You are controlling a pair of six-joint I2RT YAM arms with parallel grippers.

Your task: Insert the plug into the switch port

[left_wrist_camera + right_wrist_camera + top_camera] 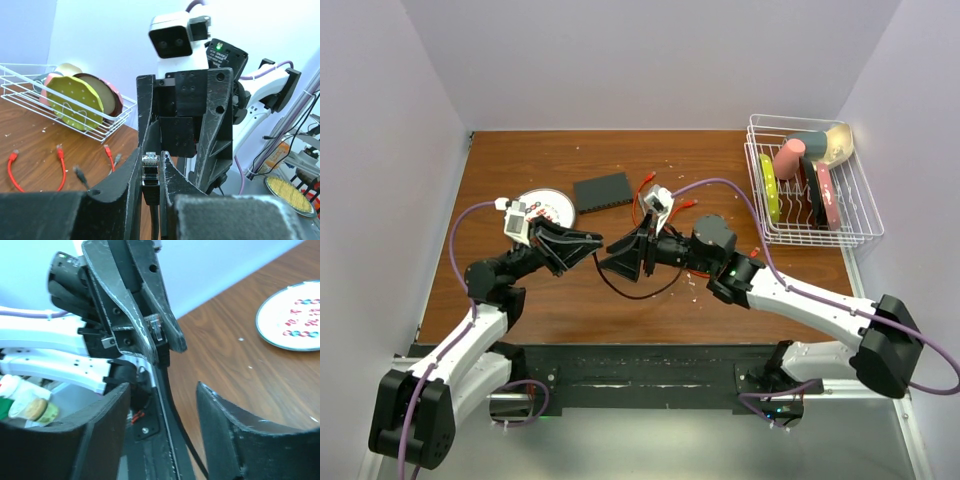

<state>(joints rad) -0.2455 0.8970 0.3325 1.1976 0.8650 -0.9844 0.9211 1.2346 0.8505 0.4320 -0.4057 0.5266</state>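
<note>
The black switch lies flat on the table behind both grippers, showing only in the top view. A clear-tipped plug on a black cable stands upright between the fingers of my left gripper, which is shut on it. In the top view the left gripper faces my right gripper tip to tip above the middle of the table. The right gripper is open, and the cable runs down between its fingers without touching them. The right wrist view also shows the plug.
A round white plate with red dots sits left of the switch. Several loose red cables lie right of it. A white wire dish rack with plates and a cup stands at the right edge. The black cable loops toward the near edge.
</note>
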